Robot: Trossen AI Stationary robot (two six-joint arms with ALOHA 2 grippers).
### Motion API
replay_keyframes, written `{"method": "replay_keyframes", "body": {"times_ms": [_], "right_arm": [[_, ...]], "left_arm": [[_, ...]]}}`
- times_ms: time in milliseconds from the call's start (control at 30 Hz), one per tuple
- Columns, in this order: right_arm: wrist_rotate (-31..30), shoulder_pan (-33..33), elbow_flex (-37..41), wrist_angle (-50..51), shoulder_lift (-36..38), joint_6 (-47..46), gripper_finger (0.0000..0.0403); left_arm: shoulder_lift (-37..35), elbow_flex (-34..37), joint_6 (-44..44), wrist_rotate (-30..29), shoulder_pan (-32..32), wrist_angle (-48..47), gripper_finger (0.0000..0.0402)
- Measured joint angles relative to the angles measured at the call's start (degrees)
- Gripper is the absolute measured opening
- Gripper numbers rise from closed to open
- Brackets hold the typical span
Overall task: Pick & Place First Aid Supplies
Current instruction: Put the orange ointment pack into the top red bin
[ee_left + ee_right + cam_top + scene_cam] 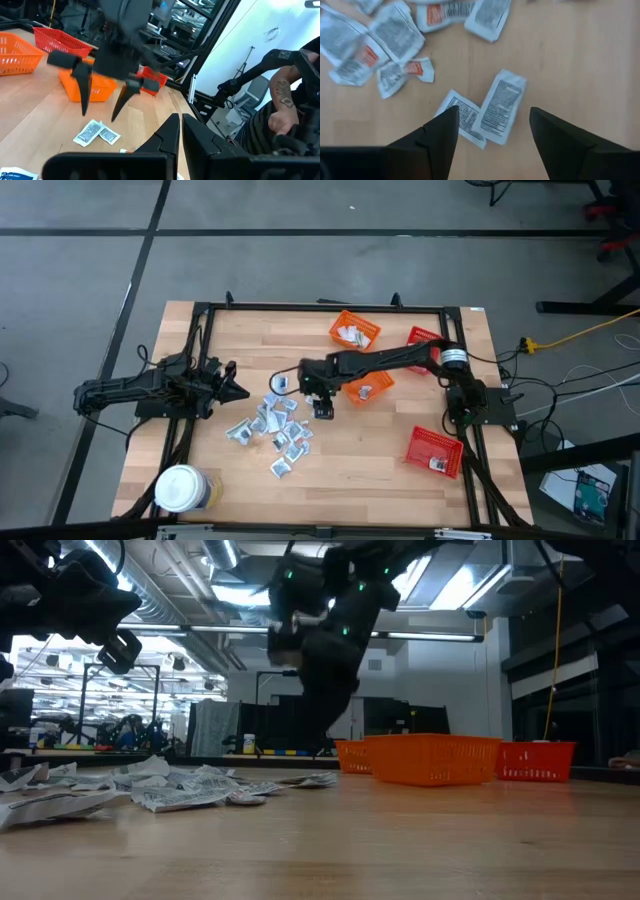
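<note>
Your right gripper (492, 132) hangs spread, empty | straight beneath: two overlapping sachets (487, 111), flat on the table (570, 60) | likely light, limp, slippery foil; pinch the upper one across its narrow edges | beyond: main pile (270, 425) | farther: left gripper (240, 391) pressed together, waiting.

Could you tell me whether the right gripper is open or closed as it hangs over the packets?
Open. The right gripper has its two dark fingers partly spread, and a pair of packets lies flat below, ungripped.
</note>
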State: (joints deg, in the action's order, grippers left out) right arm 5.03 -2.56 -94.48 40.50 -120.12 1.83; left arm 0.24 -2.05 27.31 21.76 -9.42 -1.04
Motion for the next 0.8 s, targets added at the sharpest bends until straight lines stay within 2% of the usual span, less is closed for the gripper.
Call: {"method": "replay_keyframes", "body": {"times_ms": [233, 467, 600, 800], "right_arm": [[-2.7, 0.2, 0.0, -0.1, -4.7, 0.1, 0.0241], [-4.0, 0.1, 0.0, -0.5, -5.1, 1.5, 0.0236], [-4.1, 0.1, 0.0, -0.5, -5.1, 1.5, 0.0203], [-4.1, 0.0, 0.0, -0.6, -5.1, 1.9, 0.0127]], "left_arm": [[0.0, 0.0, 0.0, 0.0, 0.0, 0.0, 0.0016], [0.0, 0.0, 0.0, 0.0, 0.0, 0.0, 0.0015], [0.0, 0.0, 0.0, 0.0, 0.0, 0.0, 0.0015], [0.0, 0.0, 0.0, 0.0, 0.0, 0.0, 0.0015]]}}
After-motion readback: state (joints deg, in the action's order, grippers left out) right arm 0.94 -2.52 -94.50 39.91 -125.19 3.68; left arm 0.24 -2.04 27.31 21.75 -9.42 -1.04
